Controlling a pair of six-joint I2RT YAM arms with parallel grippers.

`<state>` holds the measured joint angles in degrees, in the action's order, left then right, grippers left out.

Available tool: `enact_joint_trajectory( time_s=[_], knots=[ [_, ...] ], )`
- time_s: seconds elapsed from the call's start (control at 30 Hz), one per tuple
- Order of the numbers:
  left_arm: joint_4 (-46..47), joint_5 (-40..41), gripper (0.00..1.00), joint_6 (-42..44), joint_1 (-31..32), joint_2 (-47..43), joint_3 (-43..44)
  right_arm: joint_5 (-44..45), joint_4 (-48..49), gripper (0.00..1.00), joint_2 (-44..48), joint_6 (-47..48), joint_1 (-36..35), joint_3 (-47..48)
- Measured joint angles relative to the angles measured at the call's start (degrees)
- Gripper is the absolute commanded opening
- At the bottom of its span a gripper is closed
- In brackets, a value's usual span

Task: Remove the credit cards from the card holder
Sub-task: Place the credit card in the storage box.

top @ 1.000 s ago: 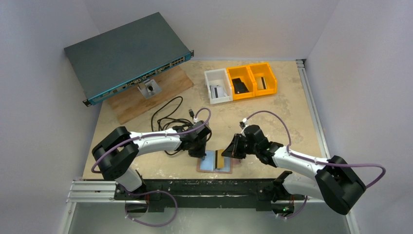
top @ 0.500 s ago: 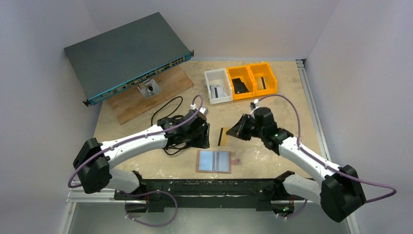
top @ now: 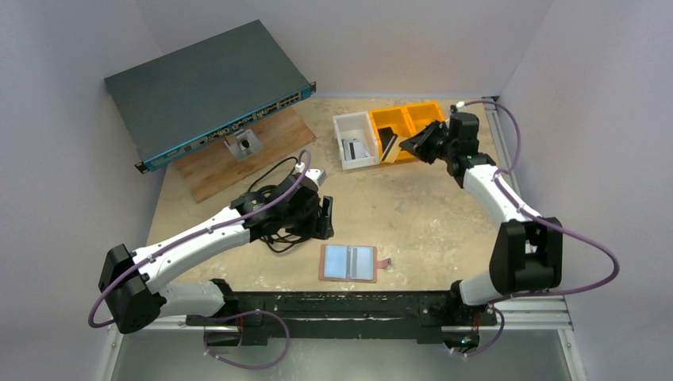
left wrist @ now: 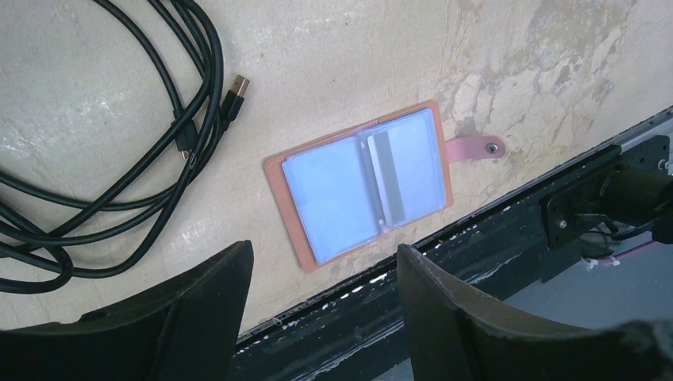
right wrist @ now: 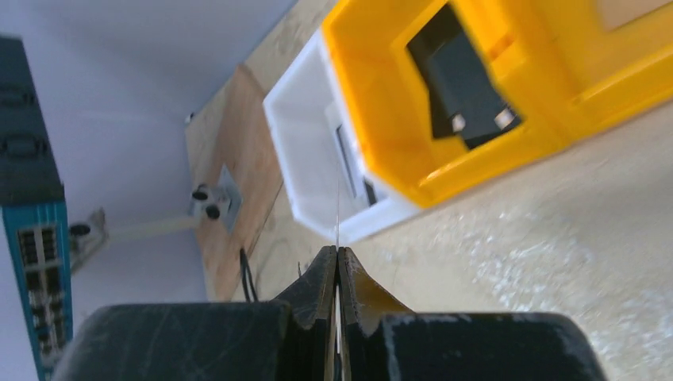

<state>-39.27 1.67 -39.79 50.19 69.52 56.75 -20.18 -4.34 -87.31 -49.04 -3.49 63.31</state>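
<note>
While the card holder [top: 349, 263] lies open and flat on the counter [top: 428, 214] near its front edge, the right arm reaches far back to the row of bins. Its fingers [right wrist: 336, 266] are pressed together, pinching a thin credit card [right wrist: 337, 218] seen edge-on, poised above the front of the left orange bin. The step in hand looks like dropping this card off. The left arm hangs over the black cable [top: 274, 186], just left of the holder, its fingers [left wrist: 321, 305] spread and holding nothing. In the left wrist view, no card is left in the holder. Next, the right fingers likely need to part over the bin.
</note>
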Motion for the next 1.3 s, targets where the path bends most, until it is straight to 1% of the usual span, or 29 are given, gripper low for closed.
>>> enact_joint_trajectory(
  time_s=[0.27, 0.4, 0.53, 0.7, 0.97, 1.0, 1.03, 1.1, 1.17, 1.23, 1.3],
  knots=[
    [-1.0, -0.6, 0.67, 1.3, -0.9, -0.4, 0.0, 0.8, 1.2, 0.00, -11.1, -0.7, 9.1, 10.1],
    [-1.0, -0.9, 0.66, 1.5, -1.1, -0.5, 0.0, 2.9, 1.1, 0.00, -16.7, -0.8, 11.5, 15.4],
    [-1.0, -1.0, 0.66, 1.5, -1.1, -0.5, -0.3, 4.3, 0.6, 0.00, -20.5, -0.8, 12.3, 19.5],
    [-1.1, -1.2, 0.67, 1.5, -1.1, -0.5, -0.4, 6.6, -2.1, 0.00, -26.0, 0.3, 12.6, 26.7],
    [-1.1, -2.3, 0.68, 1.5, -1.1, -0.5, -0.4, 9.4, -6.1, 0.00, -31.9, 3.9, 12.2, 32.3],
    [-1.1, -2.5, 0.68, 1.4, -1.1, -0.5, -0.4, 10.1, -7.0, 0.02, -32.9, 4.6, 12.0, 33.5],
    [-1.1, -2.6, 0.69, 1.4, -1.1, -0.5, -0.4, 10.4, -7.9, 0.08, -33.6, 5.1, 11.7, 34.3],
    [-1.1, -2.9, 0.71, 1.4, -1.1, -0.4, -0.4, 11.3, -9.4, 0.23, -35.0, 6.1, 10.7, 36.1],
    [-1.0, -3.2, 0.72, 1.4, -1.1, -0.3, -0.4, 12.0, -10.3, 0.36, -35.6, 6.8, 9.7, 36.9],
    [-0.9, -3.4, 0.72, 1.4, -1.1, -0.1, -0.4, 12.6, -11.5, 0.43, -35.7, 7.7, 8.9, 37.0],
    [-0.6, -3.6, 0.72, 1.4, -1.1, 0.0, -0.6, 13.1, -12.2, 0.45, -35.7, 8.2, 8.3, 37.0]
  ],
)
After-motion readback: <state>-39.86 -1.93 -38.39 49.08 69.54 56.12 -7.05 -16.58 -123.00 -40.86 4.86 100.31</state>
